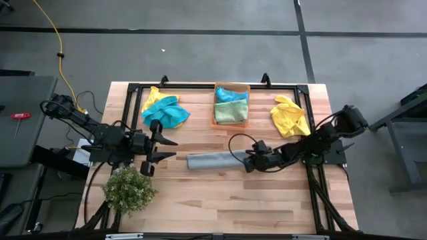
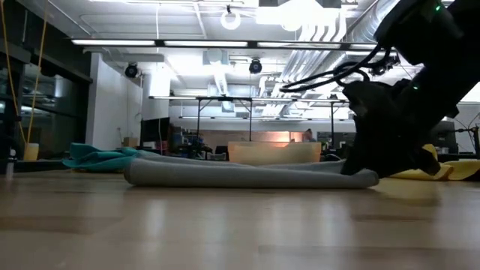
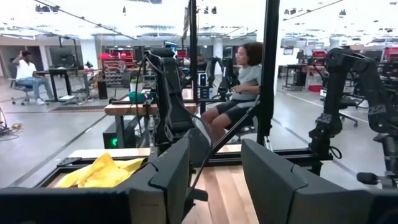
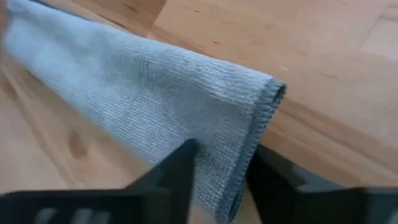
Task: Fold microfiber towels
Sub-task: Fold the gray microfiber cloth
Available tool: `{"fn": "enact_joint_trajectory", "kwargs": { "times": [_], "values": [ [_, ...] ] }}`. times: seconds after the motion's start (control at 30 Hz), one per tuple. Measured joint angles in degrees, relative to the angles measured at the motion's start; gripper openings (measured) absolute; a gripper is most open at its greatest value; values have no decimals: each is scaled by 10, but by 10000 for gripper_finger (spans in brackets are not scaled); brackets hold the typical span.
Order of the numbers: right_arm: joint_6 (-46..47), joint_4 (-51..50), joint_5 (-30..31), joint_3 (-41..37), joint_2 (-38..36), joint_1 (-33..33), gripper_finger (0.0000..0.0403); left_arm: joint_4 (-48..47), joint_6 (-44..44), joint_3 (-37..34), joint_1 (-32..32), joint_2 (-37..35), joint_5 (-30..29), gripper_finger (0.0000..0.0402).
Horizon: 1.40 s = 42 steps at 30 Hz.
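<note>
A grey towel (image 1: 212,161) lies folded into a long strip along the middle of the table; it also shows in the low view (image 2: 240,175). My right gripper (image 1: 248,161) is down at the strip's right end and closing on it. My left gripper (image 1: 167,148) is open and empty, hovering left of the strip's left end. A teal towel (image 1: 167,115) lies crumpled on a yellow towel (image 1: 155,100) at the far left. Another yellow towel (image 1: 290,117) lies crumpled at the far right. My right gripper has the grey towel's right end (image 4: 211,134) between its two fingers, beside the stitched hem (image 4: 264,118). The fingers (image 4: 171,171) come low and slanting from the table's right, along the strip. The towel lies flat on the table (image 2: 360,178), folded in several layers.
An orange bin (image 1: 215,107) at the far middle holds a teal towel and a green towel (image 1: 231,112). A bushy plant (image 1: 127,190) stands at the near left, close to my left arm. Bare wood stretches along the near side. A person sits beyond the table (image 3: 245,87).
</note>
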Motion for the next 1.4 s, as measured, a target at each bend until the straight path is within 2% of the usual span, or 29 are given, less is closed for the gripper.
{"fn": "enact_joint_trajectory", "kwargs": {
  "times": [0.1, 0.17, 0.3, 0.47, 0.63, 0.83, 0.97, 1.17, 1.4],
  "values": [
    [-13, -53, 9, -4, -27, 0, 39, 0, 0, 0, 0, 0, 0, 136],
    [-15, -108, 9, -4, -51, 0, 11, 0, 0, 0, 0, 0, 0, 136],
    [36, -245, 11, -5, -108, 18, 24, -3, 0, 0, 0, 3, 0, 136],
    [105, -373, 20, -2, -181, 52, 4, -2, 0, 0, 0, 4, 0, 136],
    [114, -440, 21, 44, -225, 63, 3, -35, -28, 0, 0, 8, -33, 136],
    [49, -457, 33, 113, -217, 49, 1, -116, -73, 1, 29, 52, -118, 135],
    [26, -457, 42, 130, -206, 33, 1, -152, -128, 1, 48, 117, -84, 113],
    [13, -445, 44, 131, -205, 22, 1, -93, -140, 0, 56, 276, -68, 14],
    [13, -440, 45, 132, -205, 16, 0, -11, -207, 4, 90, 461, -54, 2]
  ]
}}
